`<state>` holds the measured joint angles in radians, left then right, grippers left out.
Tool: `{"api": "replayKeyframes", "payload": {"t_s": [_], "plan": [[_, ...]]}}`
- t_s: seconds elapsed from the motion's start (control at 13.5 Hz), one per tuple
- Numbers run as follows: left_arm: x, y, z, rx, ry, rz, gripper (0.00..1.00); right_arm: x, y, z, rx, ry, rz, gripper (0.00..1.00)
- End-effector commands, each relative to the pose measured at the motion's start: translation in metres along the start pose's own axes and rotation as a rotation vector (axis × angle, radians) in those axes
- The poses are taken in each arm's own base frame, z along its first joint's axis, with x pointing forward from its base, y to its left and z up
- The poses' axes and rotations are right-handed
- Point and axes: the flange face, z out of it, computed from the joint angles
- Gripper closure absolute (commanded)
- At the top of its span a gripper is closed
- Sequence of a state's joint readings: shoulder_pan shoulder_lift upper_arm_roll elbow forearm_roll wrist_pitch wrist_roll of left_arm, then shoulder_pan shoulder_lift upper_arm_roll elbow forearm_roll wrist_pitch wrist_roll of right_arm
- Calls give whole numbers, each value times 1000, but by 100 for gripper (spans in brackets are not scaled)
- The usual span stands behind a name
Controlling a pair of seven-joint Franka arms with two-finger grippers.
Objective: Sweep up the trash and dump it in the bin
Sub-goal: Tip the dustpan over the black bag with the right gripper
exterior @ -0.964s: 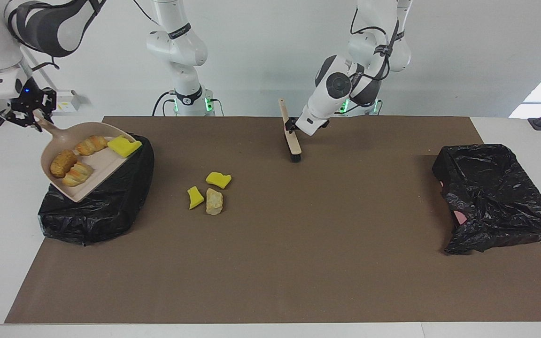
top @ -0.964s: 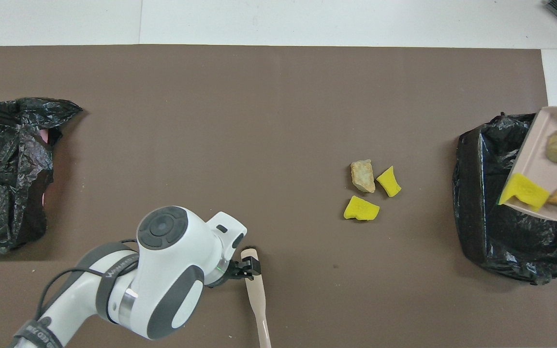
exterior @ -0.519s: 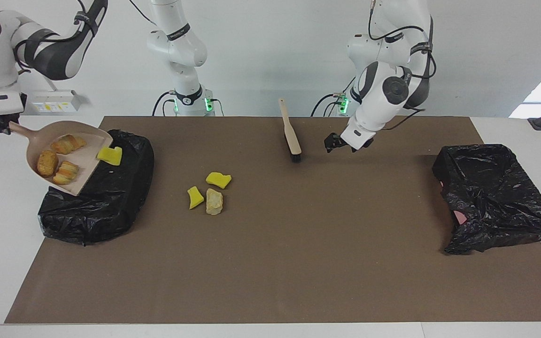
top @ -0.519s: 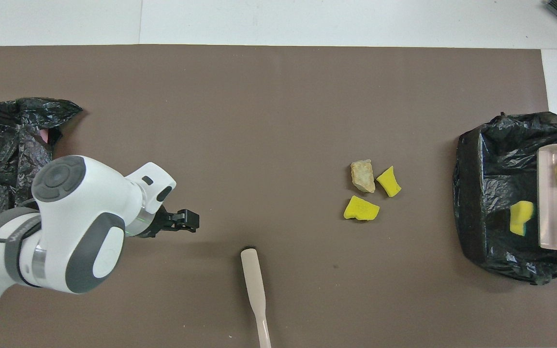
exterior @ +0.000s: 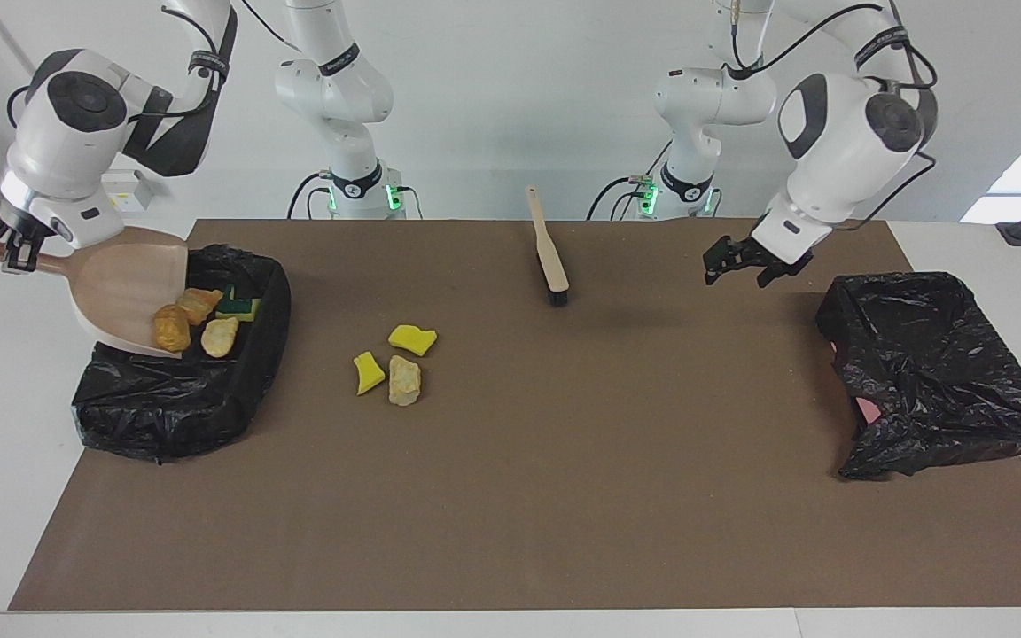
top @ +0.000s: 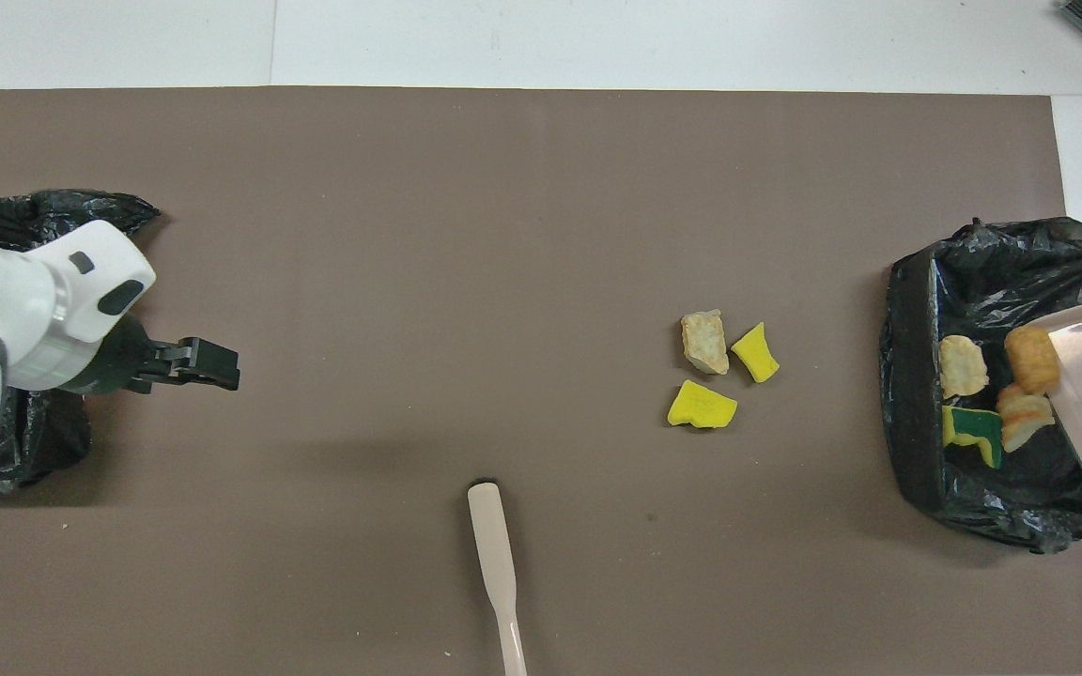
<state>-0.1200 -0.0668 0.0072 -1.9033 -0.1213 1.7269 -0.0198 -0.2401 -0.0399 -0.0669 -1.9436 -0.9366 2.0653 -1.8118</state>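
My right gripper [exterior: 19, 254] grips the dustpan [exterior: 125, 288] handle, tipped over the bin [exterior: 236, 390] at the right arm's end. Four scraps [exterior: 200, 321] are sliding in. Three scraps [exterior: 395, 359] lie on the mat [exterior: 564, 496]. Judgement: hold the tilt until empty. My left gripper [exterior: 735, 263], empty, hangs over the mat; fingers wide open.
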Motion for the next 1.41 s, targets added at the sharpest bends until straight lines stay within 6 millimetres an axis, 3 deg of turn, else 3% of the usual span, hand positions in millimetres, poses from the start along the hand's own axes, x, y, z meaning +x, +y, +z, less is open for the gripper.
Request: {"api": "replayKeyframes", "payload": {"t_s": [0.0,0.15,0.3,0.52,0.74,0.89,1.04,1.19,1.33], "plan": [[4,-5,-28,71,4,40,0,-3,-12,-14,-5,-75,-72,100],[20,-8,-44,121,-9,48,0,-24,-32,-41,-13,-104,-20,100],[21,-8,-45,118,-18,67,0,-40,-42,-87,-20,-123,52,100],[20,-9,-46,118,-20,47,0,-35,-46,-138,0,16,301,100],[18,-14,-60,113,23,35,0,13,-28,-180,5,171,571,100],[19,-21,-64,109,32,23,0,42,-22,-184,77,356,740,100],[18,-25,-70,77,43,7,0,88,-3,-205,155,460,939,100],[18,-33,-86,12,72,-34,0,148,26,-239,254,544,1139,100],[17,-34,-88,12,76,-25,0,220,65,-269,371,583,1344,100]]}}
